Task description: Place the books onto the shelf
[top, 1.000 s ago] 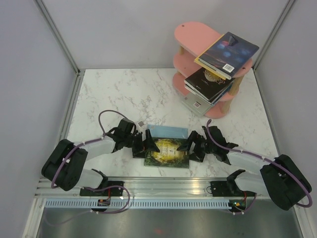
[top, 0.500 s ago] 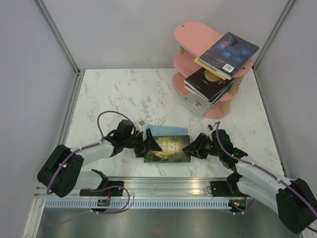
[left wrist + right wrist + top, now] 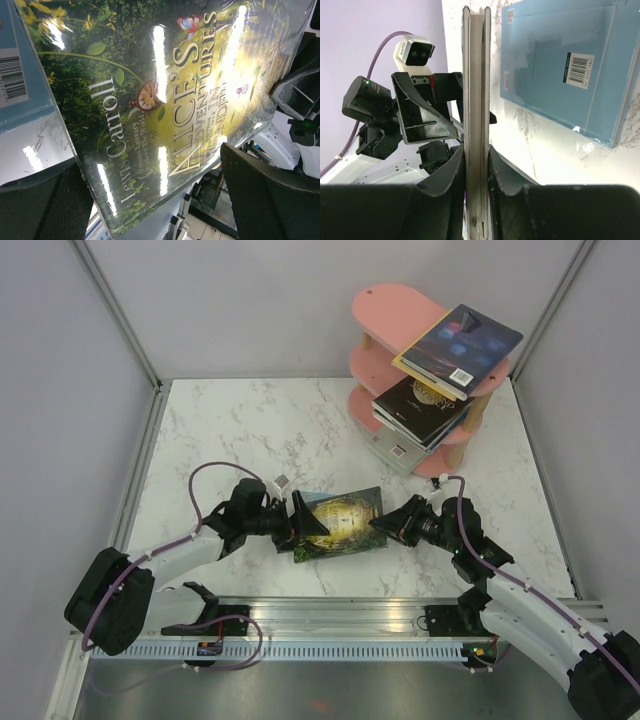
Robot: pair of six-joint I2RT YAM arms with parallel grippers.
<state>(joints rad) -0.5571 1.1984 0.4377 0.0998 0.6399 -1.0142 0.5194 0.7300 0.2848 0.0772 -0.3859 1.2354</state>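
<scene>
Near the front edge of the counter (image 3: pixel 250 430), the right pincer (image 3: pixel 385 528) is squeezing one edge of the green-yellow book (image 3: pixel 338 523), which is held up tilted above the light blue book (image 3: pixel 560 65) lying flat. The left pincer (image 3: pixel 303 525) is gaping wide at the opposite edge. At the back right, the shelf (image 3: pixel 395 305) is carrying other books.

My white marble table (image 3: pixel 250 430) carries the pink shelf (image 3: pixel 392 312) at its far right corner and a light blue book (image 3: pixel 560 65) flat toward its near edge.
</scene>
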